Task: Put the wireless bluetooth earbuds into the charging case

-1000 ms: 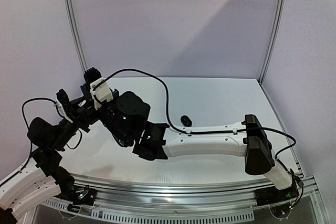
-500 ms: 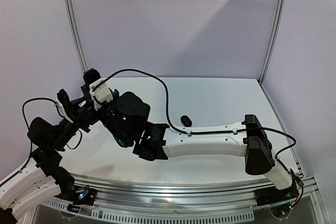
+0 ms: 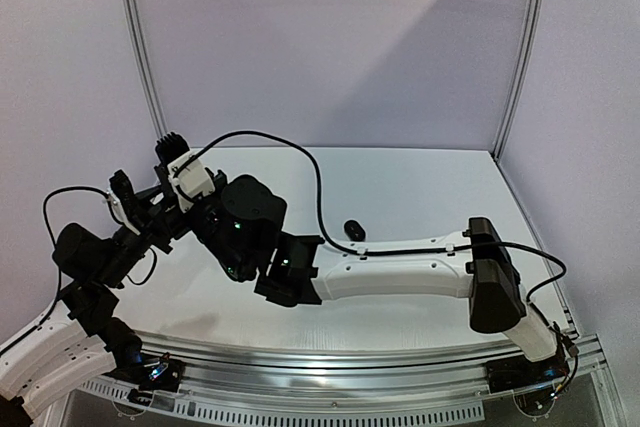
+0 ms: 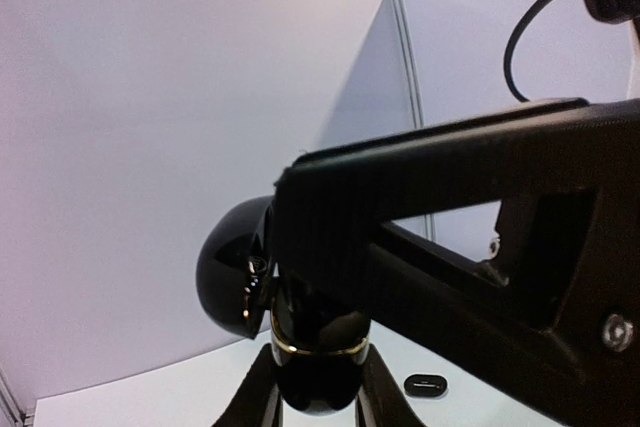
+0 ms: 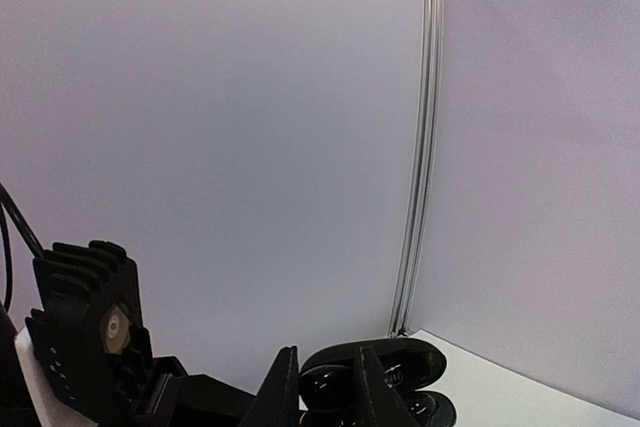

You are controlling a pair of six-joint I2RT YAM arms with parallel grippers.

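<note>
Left gripper (image 4: 318, 402) first: its two fingers (image 4: 255, 397) are pinched in tight on the lower shell of the charging case (image 4: 318, 372), one on each side. The case is held up off the table with its glossy black lid (image 4: 232, 282) hinged open above the gold rim.

Just right of the case, the right gripper (image 5: 325, 395) comes in across it. Its fingers (image 5: 283, 392) stand a narrow gap apart, right at the open case (image 5: 390, 362). There's a dark glossy lump (image 5: 325, 383) between them, maybe one of the earbuds or maybe part of the case, and I cannot tell which. Nor can I tell whether those fingers are gripping anything.

Well to the right of the held case, a second small black case (image 3: 354, 230) lies on the white table (image 3: 430, 187), apart from both grippers. A black cable (image 3: 300, 154) arcs past it.

Behind the case stand plain pale walls (image 3: 330, 47), with a slim metal post (image 3: 520, 57) at the right corner.
</note>
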